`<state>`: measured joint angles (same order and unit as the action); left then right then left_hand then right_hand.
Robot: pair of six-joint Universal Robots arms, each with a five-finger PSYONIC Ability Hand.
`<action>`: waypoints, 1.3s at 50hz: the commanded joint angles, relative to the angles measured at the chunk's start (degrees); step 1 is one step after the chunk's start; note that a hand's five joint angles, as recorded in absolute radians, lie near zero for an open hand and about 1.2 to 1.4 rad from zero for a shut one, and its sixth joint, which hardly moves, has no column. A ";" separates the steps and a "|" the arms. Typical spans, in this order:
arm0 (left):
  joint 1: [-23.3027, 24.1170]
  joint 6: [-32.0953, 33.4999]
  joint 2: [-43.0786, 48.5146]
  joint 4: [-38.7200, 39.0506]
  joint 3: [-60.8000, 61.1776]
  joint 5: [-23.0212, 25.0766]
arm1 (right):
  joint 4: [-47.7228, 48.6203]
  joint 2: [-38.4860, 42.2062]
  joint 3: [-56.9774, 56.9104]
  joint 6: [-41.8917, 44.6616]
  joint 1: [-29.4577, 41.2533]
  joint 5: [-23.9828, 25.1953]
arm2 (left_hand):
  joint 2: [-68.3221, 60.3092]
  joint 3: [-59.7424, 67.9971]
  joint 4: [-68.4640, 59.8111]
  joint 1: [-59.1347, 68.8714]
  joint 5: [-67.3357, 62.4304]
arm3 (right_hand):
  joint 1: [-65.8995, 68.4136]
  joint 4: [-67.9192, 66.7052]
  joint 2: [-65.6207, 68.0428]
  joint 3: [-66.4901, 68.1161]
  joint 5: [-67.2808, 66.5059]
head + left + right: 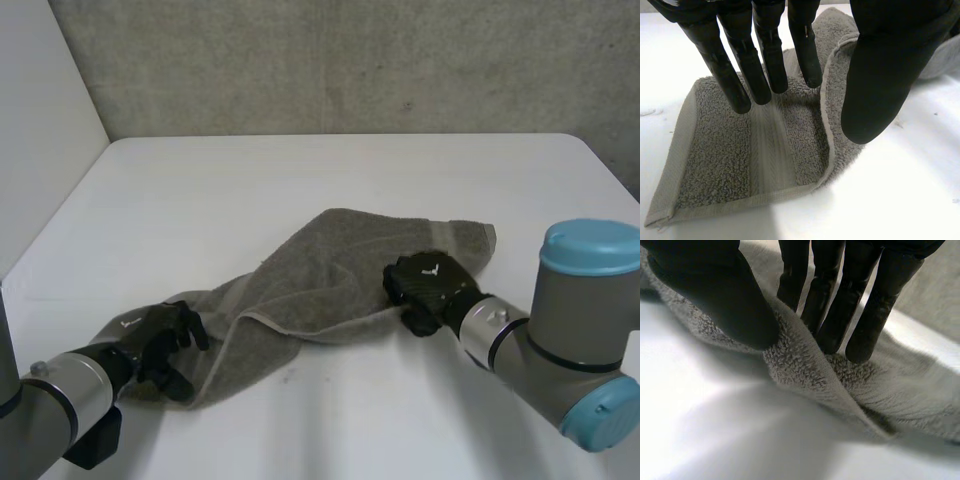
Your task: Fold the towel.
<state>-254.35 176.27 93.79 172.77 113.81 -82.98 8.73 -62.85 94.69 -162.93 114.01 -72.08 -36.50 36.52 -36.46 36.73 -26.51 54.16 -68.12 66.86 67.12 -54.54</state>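
A grey towel [330, 270] lies crumpled across the white table [300, 170], running from the near left to the right. My left hand [160, 340] hovers over its near left end. In the left wrist view the fingers [765, 65] are straight above the towel's flat corner [725, 160], with the thumb [885, 75] apart beside a folded edge. My right hand [430, 285] is at the towel's right edge. In the right wrist view its fingers [830, 305] and thumb [725, 295] pinch a raised fold of the towel [805, 365] between them.
A concrete wall [350, 60] rises behind the table's far edge, and a white panel [40, 120] stands at the left. Bare tabletop lies beyond the towel and in front of it between the arms.
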 commanded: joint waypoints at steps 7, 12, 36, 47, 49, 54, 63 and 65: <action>2.02 -0.05 3.68 4.68 -1.04 -0.52 | -1.26 -9.30 0.84 -0.45 -0.45 -0.42 | -4.33 4.31 -4.37 4.10 -4.32 | 25.84 -11.88 13.14 12.88 -15.46; 4.13 0.04 6.32 5.74 -2.36 -1.14 | -1.43 -11.59 0.14 -0.72 -0.45 -0.69 | -4.16 4.14 -4.20 3.93 -4.15 | 25.84 -11.88 13.14 12.88 -15.46; 9.13 0.83 14.75 9.69 -6.32 -7.02 | -6.88 -26.18 -5.13 -4.23 -5.19 -0.16 | -9.34 9.32 -9.38 9.11 -9.33 | 25.84 -11.88 13.14 12.88 -15.46; 9.23 5.39 12.30 11.27 -6.67 -10.80 | -19.69 -17.78 -7.67 4.96 -7.40 2.12 | -43.50 43.48 -43.54 43.27 -43.49 | 25.84 -11.88 13.14 12.88 -15.46; 9.14 7.51 11.50 11.27 -6.76 -10.80 | -22.94 -15.05 -8.29 9.52 -7.22 2.30 | -43.50 43.48 -43.54 43.27 -43.49 | 25.84 -11.88 13.14 12.88 -15.46; 8.26 15.33 10.98 10.40 -6.85 -10.80 | -31.64 -10.20 -10.49 22.54 -6.61 1.33 | -43.50 43.48 -43.54 43.27 -43.49 | 25.84 -11.88 13.14 12.88 -15.46; 6.59 30.17 17.03 7.06 -13.68 -11.07 | -34.48 1.92 -20.40 27.23 -5.82 -1.56 | -43.50 43.48 -43.54 43.27 -43.49 | 25.84 -11.88 13.14 12.88 -15.46; 6.15 31.16 18.36 7.06 -16.78 -11.07 | -34.22 3.59 -23.64 27.67 -4.94 -2.70 | -43.50 43.48 -43.54 43.27 -43.49 | 25.84 -11.88 13.14 12.88 -15.46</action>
<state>-247.09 201.72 107.30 180.96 104.23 -93.90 -25.93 -65.79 79.59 -135.94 107.52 -72.05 -69.65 69.58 -69.70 67.73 -59.19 54.16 -68.32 66.86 67.87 -55.36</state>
